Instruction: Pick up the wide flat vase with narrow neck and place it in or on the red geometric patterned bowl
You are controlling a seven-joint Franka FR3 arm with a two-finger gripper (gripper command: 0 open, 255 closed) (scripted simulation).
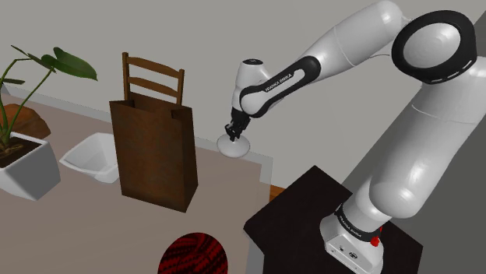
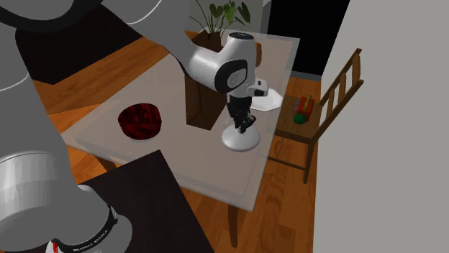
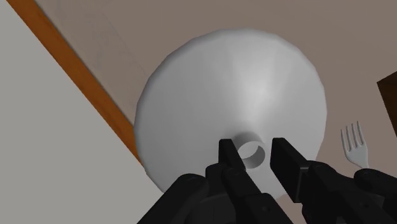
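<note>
Beneath your claw (image 3: pixel 253 145) is the table (image 2: pixel 201 165), w/ a brown paper bag (image 1: pixel 152 152) just beside the claw. Red patterned bowl (image 2: pixel 142 120) sits well apart, past the bag. White flat vase (image 3: pixel 229 89) is directly below the claw. Fingers are spread, straddling its neck (image 3: pixel 249 153), not clamped. White fork (image 3: pixel 355 145) lies near.
</note>
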